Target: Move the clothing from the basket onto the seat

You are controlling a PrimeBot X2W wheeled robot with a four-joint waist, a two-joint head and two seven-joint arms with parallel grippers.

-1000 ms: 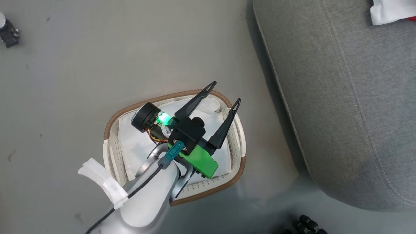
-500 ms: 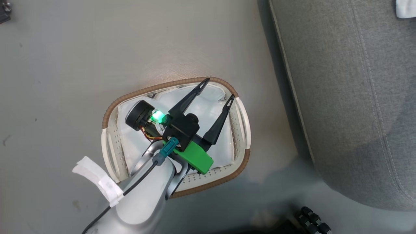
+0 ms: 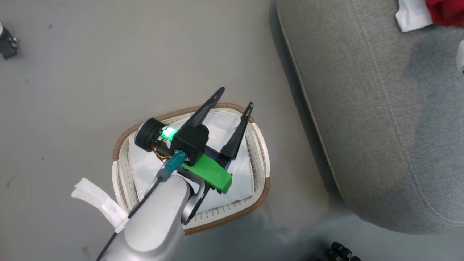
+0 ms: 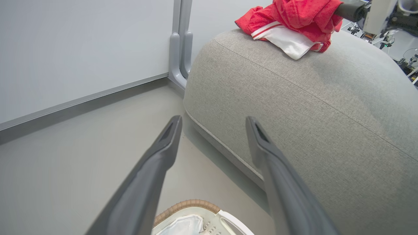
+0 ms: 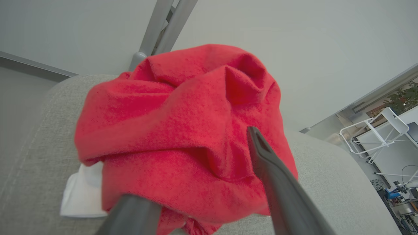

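- The bright red soft fabric clothing (image 5: 183,130) lies in a crumpled heap on top of the large light grey upholstered seat (image 4: 310,114). A white panel with red stripes (image 4: 284,39) spreads out from under it.
- In the head view the heap (image 3: 446,12) sits at the seat's (image 3: 380,127) far corner, well apart from the basket.
- The right gripper (image 5: 212,124) is at the heap. Its jaws stand wide apart with red cloth bunched between them, and one finger's (image 5: 130,215) tip is hidden under the fabric. Nothing shows the cloth being pinched.
- The grey cushion (image 5: 32,147) carries the heap's full weight beneath that gripper.
- The small oval white basket with a brown woven rim (image 3: 262,195) stands on the grey floor (image 3: 72,72) near the seat's rounded edge, with a strip of floor between them.
- A thin white liner cloth (image 3: 239,181) shows inside the basket.
- The left gripper (image 3: 235,98) hangs above the basket, its two dark fingers spread wide and gripping nothing. Their tips reach past the basket's far rim.
- From the left wrist view, the same gripper (image 4: 213,119) points toward the seat's side, with the basket rim (image 4: 196,204) below.
- A pale wall (image 4: 81,49) and a grey post (image 4: 179,42) stand behind the seat.
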